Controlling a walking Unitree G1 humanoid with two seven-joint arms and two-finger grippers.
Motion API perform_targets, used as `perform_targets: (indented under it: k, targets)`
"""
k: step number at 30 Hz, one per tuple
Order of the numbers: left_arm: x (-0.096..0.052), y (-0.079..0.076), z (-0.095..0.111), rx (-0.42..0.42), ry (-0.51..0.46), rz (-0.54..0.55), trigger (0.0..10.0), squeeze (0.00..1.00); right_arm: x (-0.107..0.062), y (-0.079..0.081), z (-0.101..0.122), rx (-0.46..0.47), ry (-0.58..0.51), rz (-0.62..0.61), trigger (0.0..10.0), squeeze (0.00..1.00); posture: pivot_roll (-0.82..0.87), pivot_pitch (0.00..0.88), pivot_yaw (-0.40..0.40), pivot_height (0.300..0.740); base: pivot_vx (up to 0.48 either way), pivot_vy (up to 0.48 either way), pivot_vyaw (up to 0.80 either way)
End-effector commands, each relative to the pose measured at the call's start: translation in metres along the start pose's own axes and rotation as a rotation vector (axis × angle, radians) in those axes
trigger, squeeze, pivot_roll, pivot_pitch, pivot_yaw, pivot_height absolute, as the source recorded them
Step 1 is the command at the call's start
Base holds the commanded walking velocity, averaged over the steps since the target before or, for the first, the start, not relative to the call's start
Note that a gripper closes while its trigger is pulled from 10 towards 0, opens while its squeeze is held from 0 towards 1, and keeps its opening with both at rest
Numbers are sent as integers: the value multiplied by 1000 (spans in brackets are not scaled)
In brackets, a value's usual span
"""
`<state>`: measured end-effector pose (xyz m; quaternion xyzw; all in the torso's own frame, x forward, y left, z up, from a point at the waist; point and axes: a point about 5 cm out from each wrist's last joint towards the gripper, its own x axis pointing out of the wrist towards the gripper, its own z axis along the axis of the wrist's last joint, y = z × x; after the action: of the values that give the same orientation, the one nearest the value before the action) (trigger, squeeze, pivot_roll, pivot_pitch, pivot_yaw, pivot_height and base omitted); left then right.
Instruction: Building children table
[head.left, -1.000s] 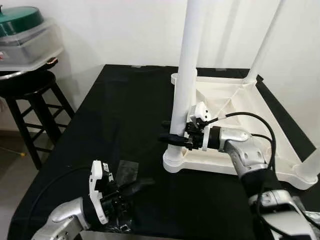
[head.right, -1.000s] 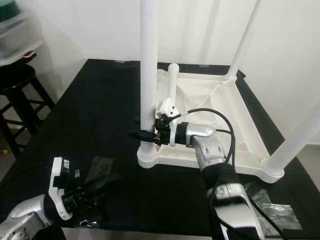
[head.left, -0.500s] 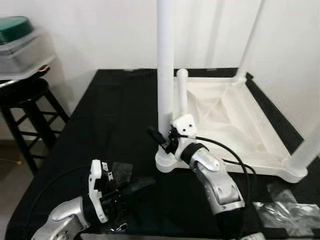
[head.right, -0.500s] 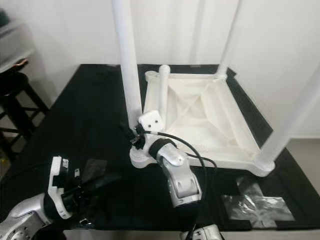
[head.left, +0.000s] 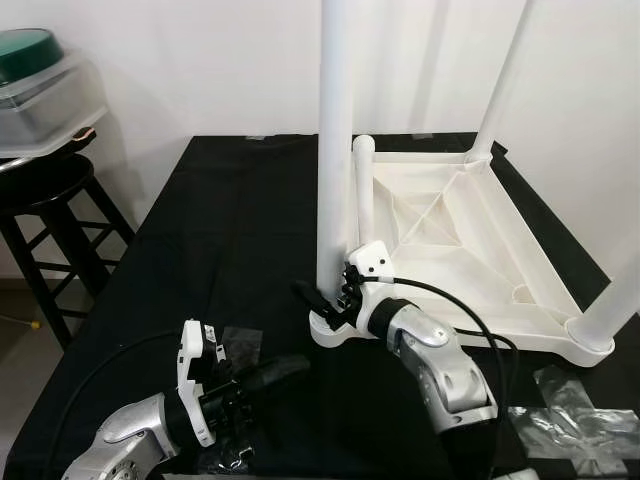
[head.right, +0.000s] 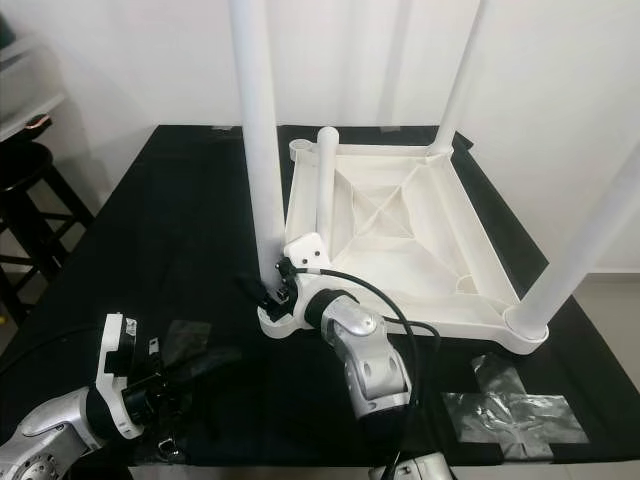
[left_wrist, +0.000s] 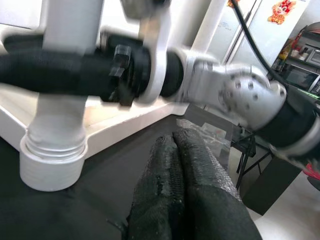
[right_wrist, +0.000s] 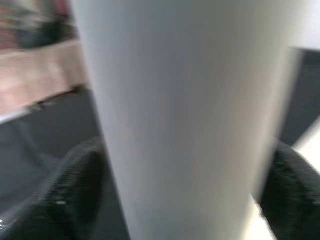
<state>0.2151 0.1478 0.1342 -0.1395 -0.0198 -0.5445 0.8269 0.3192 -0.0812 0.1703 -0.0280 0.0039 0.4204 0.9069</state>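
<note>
From the head camera, the upturned white table top (head.left: 470, 230) lies on the black cloth (head.left: 220, 230), and the right gripper (head.left: 322, 300) clamps the near-corner leg (head.left: 335, 150) just above its socket, near the middle of the frame. The left wrist view has the left gripper (left_wrist: 182, 165) pressed shut, empty, hovering near that socket (left_wrist: 50, 160). The right wrist view shows a finger (right_wrist: 75, 190) either side of the blurred leg. Best played by keeping the leg dead upright and twisting squarely, so the thread seats without crossing.
</note>
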Motion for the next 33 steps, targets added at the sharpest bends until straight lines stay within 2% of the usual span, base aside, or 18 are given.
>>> perform_targets:
  k: [1, 3, 4, 7, 11, 12, 14, 15, 16, 26, 33]
  targets:
    - [-1, 0, -4, -2, 18, 8, 10000, 0, 2, 2, 13, -43, -43, 116, 10000, 0, -29, 47, -9, 740, 0, 0, 0]
    - [-1, 0, -5, -3, 17, 7, 10000, 0, -3, -4, 20, -106, -33, 299, 10000, 0, -26, 44, -9, 740, 0, 0, 0]
    - [-1, 0, -5, -3, 17, 7, 10000, 0, -3, -4, 20, -106, -33, 299, 10000, 0, -26, 44, -9, 740, 0, 0, 0]
    - [0, -1, -5, -4, 18, 5, 10000, 0, -7, -14, 25, -147, 1, 448, 10000, 0, -20, 40, -10, 740, 0, 0, 0]
    - [0, -1, -6, -4, 19, 5, 10000, 0, -4, -23, 28, -127, 16, 473, 10000, 0, -15, 39, -12, 740, 0, 0, 0]
    - [0, -1, -6, -4, 20, 5, 10000, 0, -1, -27, 28, -109, 26, 490, 7922, 0, -10, 39, -13, 740, 0, 0, 0]
    - [0, -1, -6, -4, 20, 5, 10000, 0, -1, -27, 28, -109, 26, 490, 7922, 0, -10, 39, -13, 740, 0, 0, 0]
    - [0, -2, -6, -4, 20, 5, 10000, 0, 1, -29, 27, -98, 34, 503, 471, 0, -7, 39, -13, 740, 0, 0, 0]
    - [-1, -3, -6, -4, 21, 5, 10000, 0, 2, -31, 27, -81, 39, 524, 0, 0, -2, 40, -12, 740, 0, 0, 0]
    - [-1, -4, -6, -5, 20, 6, 10000, 0, 0, -35, 25, -65, 40, 579, 0, 0, -4, 47, -13, 740, 0, 0, 0]
    - [-1, -4, -5, -5, 18, 6, 10000, 0, -6, -35, 26, -87, 12, 544, 0, 0, -14, 53, -8, 740, 0, 0, 0]
